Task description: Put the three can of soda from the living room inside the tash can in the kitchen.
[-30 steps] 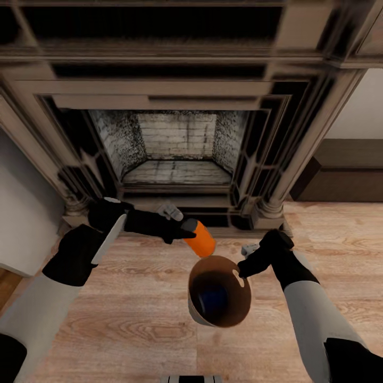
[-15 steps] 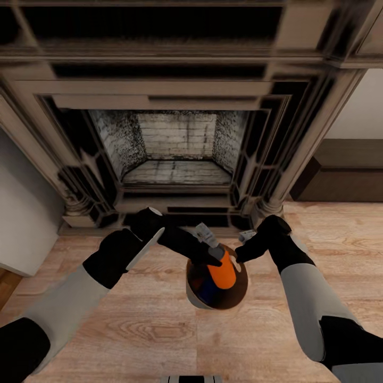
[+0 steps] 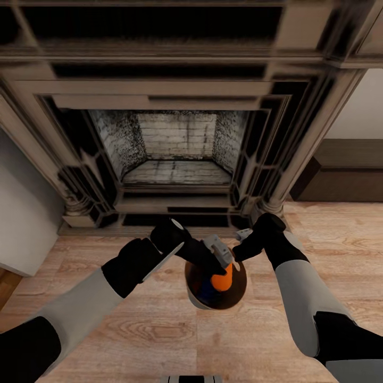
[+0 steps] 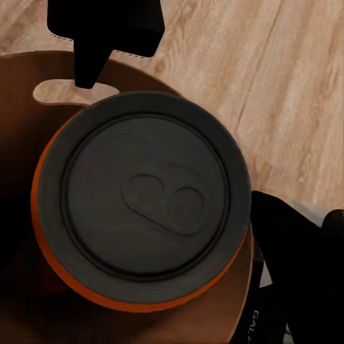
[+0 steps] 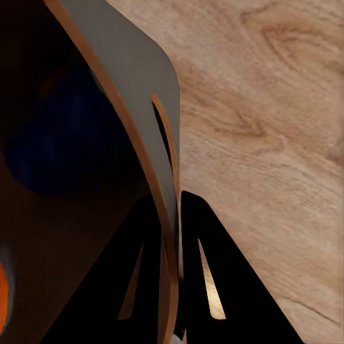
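Observation:
The tash can (image 3: pixel 194 301), pale grey outside and brown inside, hangs tilted above the wood floor in front of the fireplace. My right gripper (image 3: pixel 238 261) is shut on its rim (image 5: pixel 147 100), one finger (image 5: pixel 204 276) outside the wall and one inside. My left gripper (image 3: pixel 220 259) reaches into the bin's mouth, shut on an orange-red can of soda (image 3: pixel 222 280) that sits partly below the rim. In the left wrist view the can's dark top (image 4: pixel 143 197) shows close up over the brown inside (image 4: pixel 29 79). A dark blue can (image 5: pixel 64 143) lies deep inside the bin.
The brick fireplace (image 3: pixel 175 143) with its dark mantel stands just ahead. A low dark cabinet (image 3: pixel 340 170) is at the right against the wall, a pale block (image 3: pixel 21 213) at the left. Light wood plank floor (image 3: pixel 159 330) spreads under both arms.
My left arm has swung right and down, carrying the orange-red can from beside the bin into its mouth. The right gripper and the bin have shifted slightly up and left.

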You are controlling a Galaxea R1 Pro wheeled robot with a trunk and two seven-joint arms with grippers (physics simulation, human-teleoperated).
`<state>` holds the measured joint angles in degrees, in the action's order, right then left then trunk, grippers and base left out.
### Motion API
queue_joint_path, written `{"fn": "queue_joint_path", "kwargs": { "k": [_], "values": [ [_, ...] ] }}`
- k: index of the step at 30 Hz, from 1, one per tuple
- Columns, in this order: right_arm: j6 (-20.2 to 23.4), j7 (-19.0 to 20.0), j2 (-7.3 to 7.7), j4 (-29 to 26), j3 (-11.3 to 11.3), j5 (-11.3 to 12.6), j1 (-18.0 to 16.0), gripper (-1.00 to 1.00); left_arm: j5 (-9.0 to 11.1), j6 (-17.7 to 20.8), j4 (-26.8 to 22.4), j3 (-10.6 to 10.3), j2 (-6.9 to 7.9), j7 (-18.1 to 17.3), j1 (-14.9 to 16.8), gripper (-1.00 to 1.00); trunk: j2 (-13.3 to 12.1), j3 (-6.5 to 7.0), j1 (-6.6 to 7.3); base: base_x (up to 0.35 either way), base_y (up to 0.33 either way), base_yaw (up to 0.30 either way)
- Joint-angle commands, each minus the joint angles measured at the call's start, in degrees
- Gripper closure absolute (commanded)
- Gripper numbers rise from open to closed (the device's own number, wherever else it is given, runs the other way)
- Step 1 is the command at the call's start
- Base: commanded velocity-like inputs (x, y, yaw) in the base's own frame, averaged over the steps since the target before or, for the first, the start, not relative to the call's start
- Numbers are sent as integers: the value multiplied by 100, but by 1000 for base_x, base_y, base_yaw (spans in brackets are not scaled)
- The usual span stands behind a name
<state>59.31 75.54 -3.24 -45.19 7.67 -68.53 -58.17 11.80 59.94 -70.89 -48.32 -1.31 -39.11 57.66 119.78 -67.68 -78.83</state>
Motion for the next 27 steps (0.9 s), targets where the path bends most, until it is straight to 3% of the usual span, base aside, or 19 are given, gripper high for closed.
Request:
{"fn": "queue_joint_path", "kwargs": {
  "k": [1,4,9,17,27],
  "values": [
    [69,40,-1,1,5,71,-1,100,-111,6,0,-20,-18,22,0,100,0,0,0,0,0,0],
    [69,40,-2,1,1,69,-2,100,-360,6,3,-39,-98,54,0,100,0,0,0,0,0,0],
    [69,40,-2,1,7,67,-2,100,-491,6,5,-50,-142,67,0,100,0,0,0,0,0,0],
    [69,39,-7,1,2,26,-2,100,-553,6,19,-72,-153,70,0,100,0,0,0,0,0,0],
    [69,40,-56,1,14,-128,-2,100,-669,6,314,-306,-158,70,-7,100,0,0,0,0,0,0]
  ]
}}
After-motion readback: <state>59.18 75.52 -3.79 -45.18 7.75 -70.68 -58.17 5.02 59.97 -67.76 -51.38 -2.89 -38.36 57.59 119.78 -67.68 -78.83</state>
